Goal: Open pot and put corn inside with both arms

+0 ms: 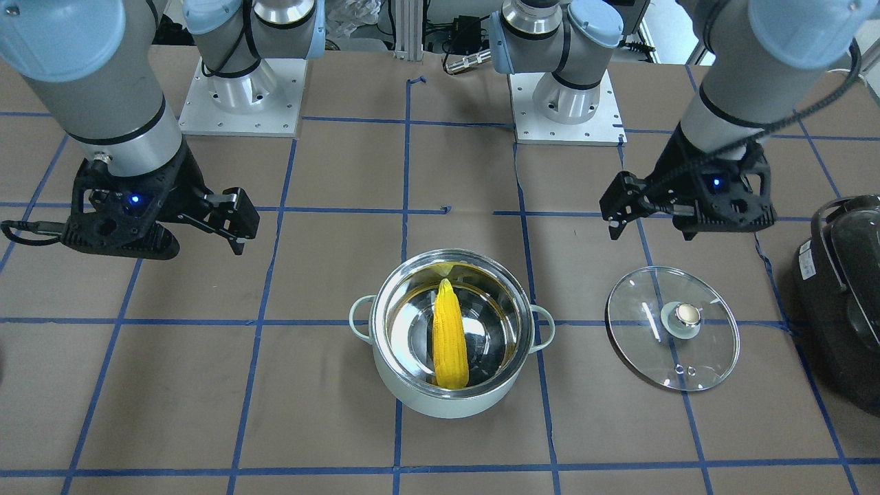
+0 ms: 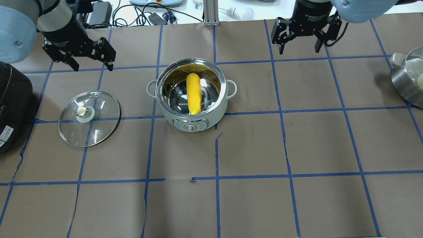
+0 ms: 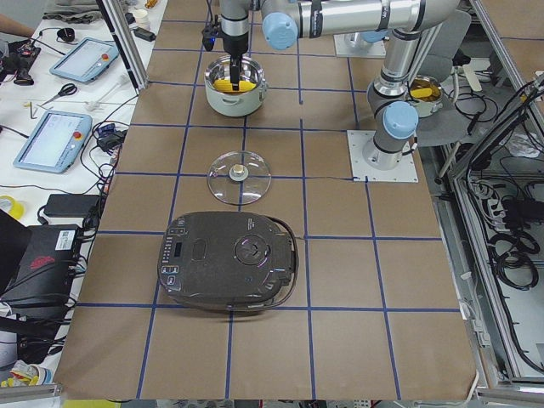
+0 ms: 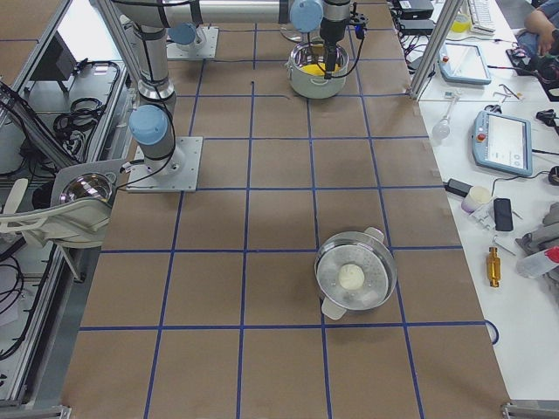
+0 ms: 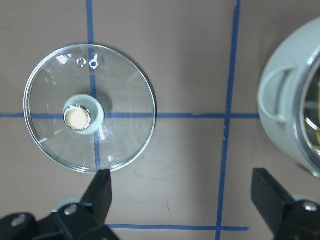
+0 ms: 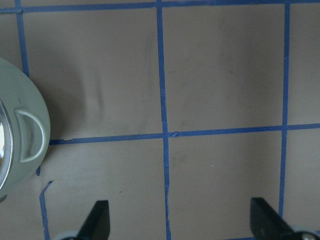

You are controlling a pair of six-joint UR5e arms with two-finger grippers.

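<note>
Corn (image 2: 193,94) lies inside the open pot (image 2: 218,114) at overhead-view centre, lid (image 2: 99,112) lying flat to its left; left gripper (image 2: 92,62) and right gripper (image 2: 300,46) hang wide and empty near the upper edge, so the task looks complete, with only parking the arms likely left.

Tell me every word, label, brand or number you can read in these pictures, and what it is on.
Nothing here is sharp enough to quote.
White print on the wrist of the right arm: blurred, unreadable.
White sticker on the black appliance: too small to read.
Control panel on the pot: markings too small to read.
</note>
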